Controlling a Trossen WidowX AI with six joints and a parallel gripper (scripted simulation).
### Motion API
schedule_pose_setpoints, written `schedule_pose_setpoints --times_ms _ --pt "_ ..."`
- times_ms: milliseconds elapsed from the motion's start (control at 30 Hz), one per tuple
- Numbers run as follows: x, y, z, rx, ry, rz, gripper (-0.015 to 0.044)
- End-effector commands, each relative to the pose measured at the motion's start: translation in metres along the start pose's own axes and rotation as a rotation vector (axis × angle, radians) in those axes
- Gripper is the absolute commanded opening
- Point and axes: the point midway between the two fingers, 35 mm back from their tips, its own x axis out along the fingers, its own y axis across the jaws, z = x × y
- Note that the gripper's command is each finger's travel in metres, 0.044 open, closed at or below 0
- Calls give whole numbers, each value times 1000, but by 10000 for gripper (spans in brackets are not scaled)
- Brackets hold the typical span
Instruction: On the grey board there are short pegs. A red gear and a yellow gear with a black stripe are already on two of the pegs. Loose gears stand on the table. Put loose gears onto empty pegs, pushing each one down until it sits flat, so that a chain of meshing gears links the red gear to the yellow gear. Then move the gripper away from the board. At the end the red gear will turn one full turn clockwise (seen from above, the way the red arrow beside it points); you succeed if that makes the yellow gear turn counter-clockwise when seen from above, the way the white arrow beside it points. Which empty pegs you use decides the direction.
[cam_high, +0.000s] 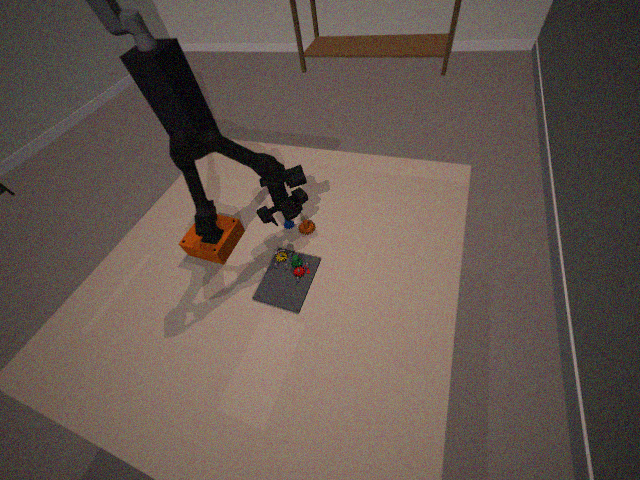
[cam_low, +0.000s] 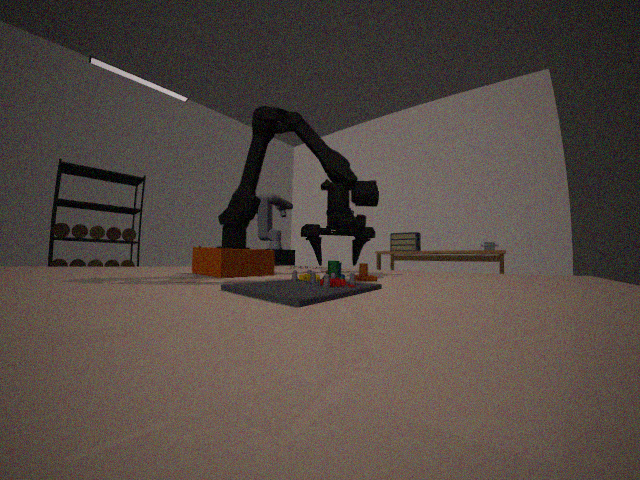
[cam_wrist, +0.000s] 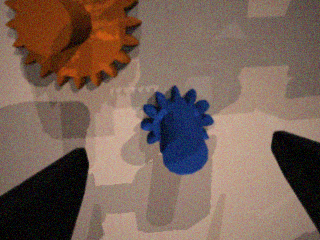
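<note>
Pincer (cam_high: 283, 223) (cam_low: 337, 264) (cam_wrist: 180, 148): fingers apart, straddling blue gear's place, likely for grasping
Blue gear (cam_high: 288, 224) (cam_wrist: 184, 132): tabletop, wrist-view centre
Green gear (cam_high: 296, 261) (cam_low: 334, 267): board (cam_high: 284, 289) (cam_low: 297, 301), beside red gear (cam_high: 298, 273) (cam_low: 334, 282), presumably as link

Matte black arm, boxy joints; hand (cam_high: 289, 225) (cam_low: 337, 260) (cam_wrist: 180, 148) with tapered fingers.
</note>
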Motion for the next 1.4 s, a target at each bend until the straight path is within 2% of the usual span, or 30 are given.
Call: schedule_pose_setpoints --times_ms 0,67,500,767,833,1367 --pt "5 -1 0 2 -2 -3 440" --pt "5 -1 0 2 -2 -3 440" --pt "5 -1 0 2 -2 -3 99" --pt "5 -1 0 2 -2 -3 45" --pt "5 -1 0 2 -2 -3 0" --pt "-33 8 3 3 -2 -1 0"
